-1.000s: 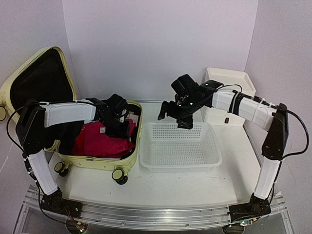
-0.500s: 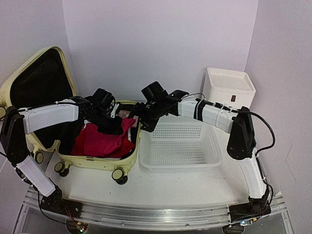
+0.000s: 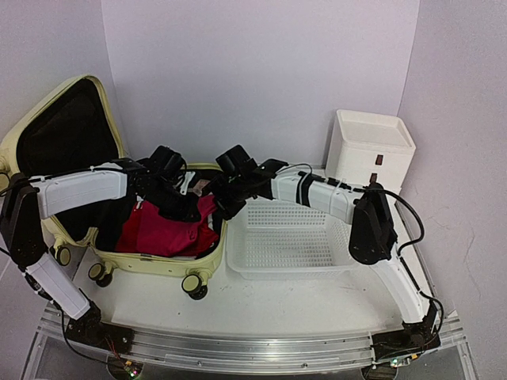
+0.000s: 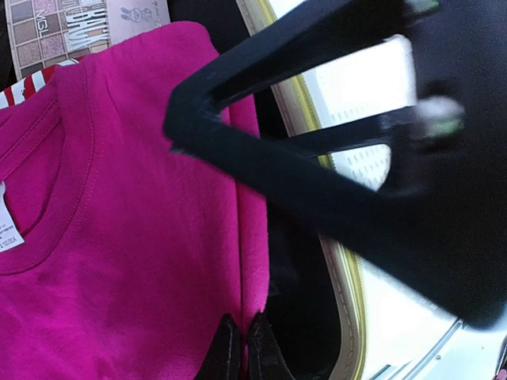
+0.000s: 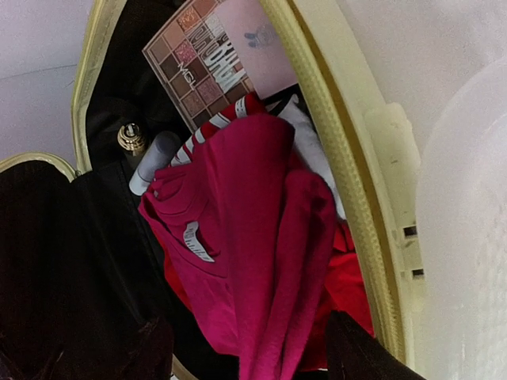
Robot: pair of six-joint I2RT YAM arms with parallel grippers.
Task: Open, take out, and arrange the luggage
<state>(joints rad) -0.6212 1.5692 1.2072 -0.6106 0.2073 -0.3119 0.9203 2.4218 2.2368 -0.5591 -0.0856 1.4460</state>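
The pale yellow-green suitcase [image 3: 158, 265] lies open at the left, its black-lined lid [image 3: 63, 127] standing up. Inside lies a magenta shirt [image 3: 162, 229] over red clothes. My left gripper [image 3: 188, 210] is shut on a fold of the magenta shirt [image 4: 119, 237] near the suitcase's right rim [image 4: 305, 111]; its fingertips [image 4: 226, 352] pinch the cloth. My right gripper [image 3: 222, 202] hangs open just above the same shirt [image 5: 253, 237], jaws wide apart at either side of the raised fold [image 5: 253, 356]. It shows in the left wrist view [image 4: 317, 182] as a dark shape.
A white mesh basket [image 3: 293, 237] stands right of the suitcase, touching its rim [image 5: 341, 158]. A white drawer box [image 3: 372, 150] stands at the back right. An eyeshadow palette [image 5: 214, 71] and a grey tube [image 5: 150, 162] lie at the suitcase's far end.
My right arm has swung left from above the basket to over the suitcase's right side. My left gripper has shifted slightly back and left, holding the shirt.
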